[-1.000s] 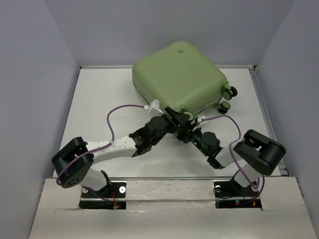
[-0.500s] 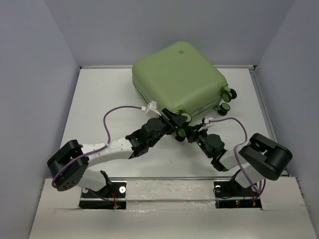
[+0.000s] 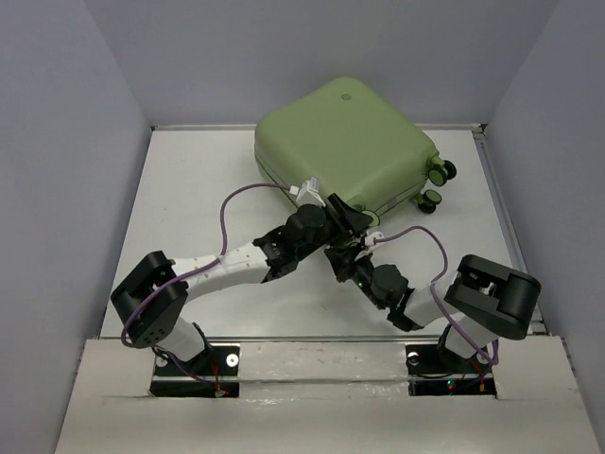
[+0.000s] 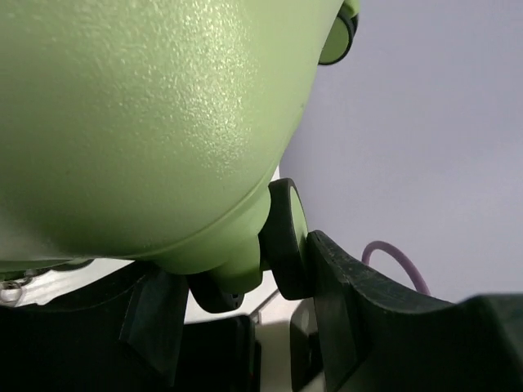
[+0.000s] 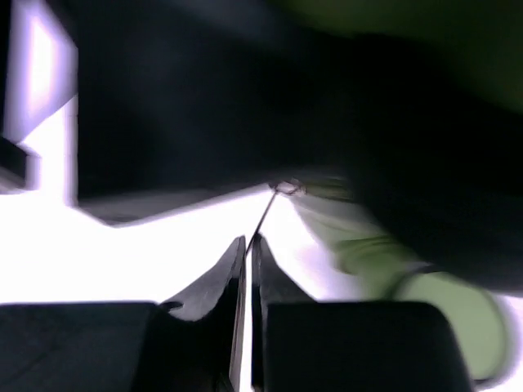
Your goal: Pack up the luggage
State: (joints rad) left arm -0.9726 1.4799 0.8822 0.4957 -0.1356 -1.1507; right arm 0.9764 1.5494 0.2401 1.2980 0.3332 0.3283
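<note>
The luggage (image 3: 345, 142) lies closed at the far middle of the bench (image 3: 189, 189). The left tool (image 3: 345, 216) stands spread astride a caster (image 4: 282, 241) at the near corner, one finger (image 4: 343, 302) against it; whether it clamps cannot be told. The right tool (image 5: 248, 245) is pressed together, a thin strand (image 5: 265, 214) leading from its tips. Risk: a pull on the strand may drag the luggage, letting the round caster slip free. The zip line and interior are hidden; the right wrist view is blurred and dark.
</note>
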